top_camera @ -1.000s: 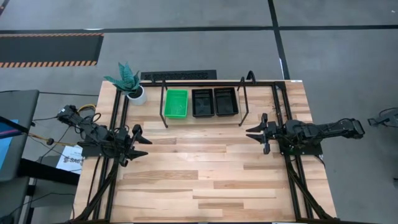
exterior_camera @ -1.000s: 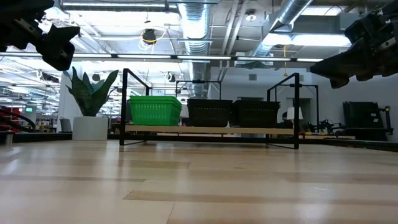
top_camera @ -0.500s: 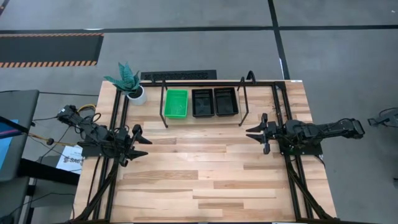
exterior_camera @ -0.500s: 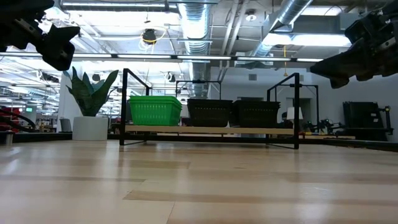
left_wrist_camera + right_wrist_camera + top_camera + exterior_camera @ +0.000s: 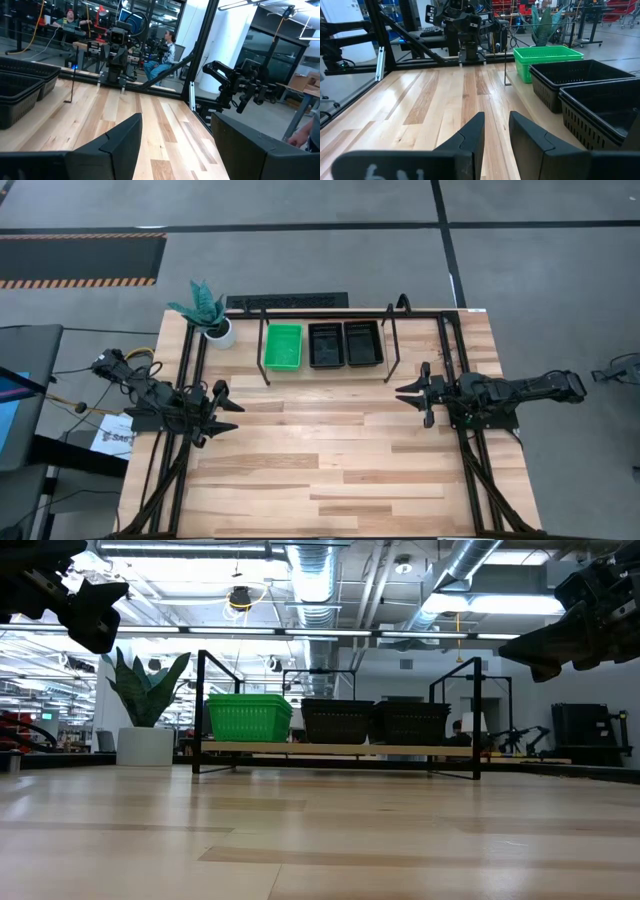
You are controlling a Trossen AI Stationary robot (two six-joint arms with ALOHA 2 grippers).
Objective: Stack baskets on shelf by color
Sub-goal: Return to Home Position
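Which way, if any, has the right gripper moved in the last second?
No. The right gripper stays the same gap from the shelf in the high view.

floor: grey concrete (image 5: 330, 265) | ceiling: exposed ducts (image 5: 318, 580) | hazard-striped mat (image 5: 80, 258)

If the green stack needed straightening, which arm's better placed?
Left, likely. The green stack sits at the shelf's left end, nearer the left gripper; the right gripper would reach past the black stacks. Both open, empty.
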